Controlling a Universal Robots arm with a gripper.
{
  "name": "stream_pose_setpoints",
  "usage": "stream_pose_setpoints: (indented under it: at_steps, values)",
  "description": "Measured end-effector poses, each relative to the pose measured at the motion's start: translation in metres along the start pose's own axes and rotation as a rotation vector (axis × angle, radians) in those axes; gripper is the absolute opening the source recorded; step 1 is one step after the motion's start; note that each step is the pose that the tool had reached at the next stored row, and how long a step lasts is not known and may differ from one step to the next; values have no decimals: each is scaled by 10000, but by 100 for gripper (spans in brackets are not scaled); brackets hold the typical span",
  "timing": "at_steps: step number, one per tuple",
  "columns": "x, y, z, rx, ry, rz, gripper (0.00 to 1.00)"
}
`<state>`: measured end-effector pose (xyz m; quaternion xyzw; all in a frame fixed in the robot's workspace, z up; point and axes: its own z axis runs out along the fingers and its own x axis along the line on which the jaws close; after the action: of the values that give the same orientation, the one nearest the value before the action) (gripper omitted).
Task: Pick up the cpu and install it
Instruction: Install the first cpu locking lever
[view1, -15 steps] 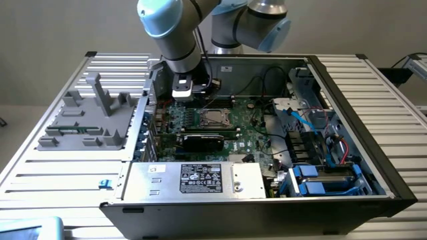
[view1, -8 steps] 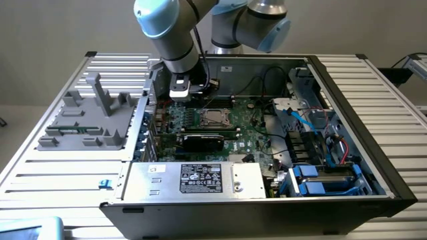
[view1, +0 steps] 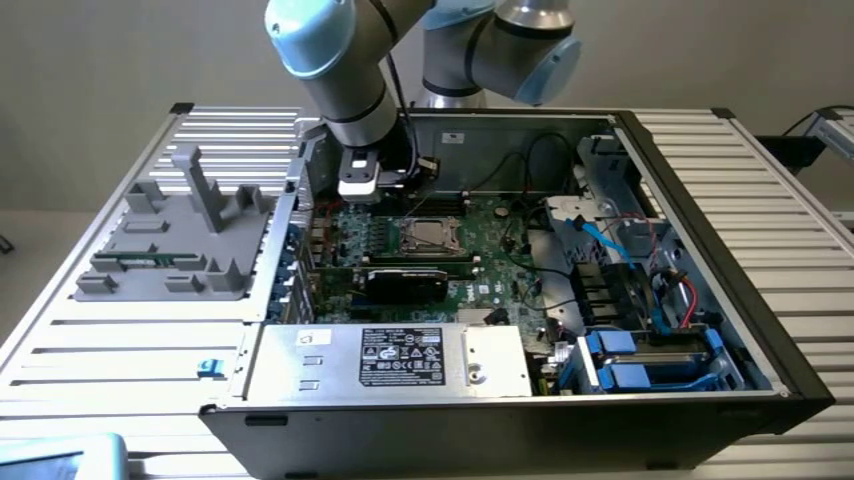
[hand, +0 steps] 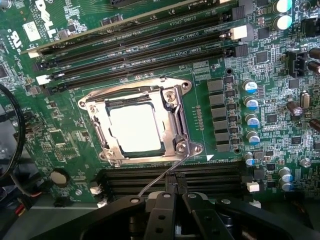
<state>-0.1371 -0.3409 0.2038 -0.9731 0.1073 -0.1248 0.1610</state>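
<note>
above the motherboard (hand: 65, 145), arm (view1: 354, 90) points down, end effector (hand: 177, 194) closed near cpu (hand: 135, 128).

There is 1 open black metal computer case (view1: 534, 440), holding 1 green motherboard (hand: 75, 162). On the board: 1 flat square silvery-grey cpu (hand: 135, 127), 1 shiny metal socket frame (hand: 172, 120), 4 long black memory slots (hand: 140, 50) on one side of that frame, and 4 blue-topped cylindrical capacitors (hand: 251, 103) in a column. Elsewhere: 1 grey metal power supply box (view1: 494, 360) with 1 black label (view1: 404, 358), 2 blue plastic drive caddies (view1: 614, 345), 1 grey plastic fixture (view1: 174, 240), 1 pale-blue robot arm (view1: 334, 70), and 1 gripper (hand: 176, 192) with 2 black fingers (hand: 160, 215).
</note>
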Motion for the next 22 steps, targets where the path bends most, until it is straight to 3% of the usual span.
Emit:
stream_pose_setpoints:
  at_steps: [22]
  values:
    - [-48, 21, 21, -74, 138, 336, 11]
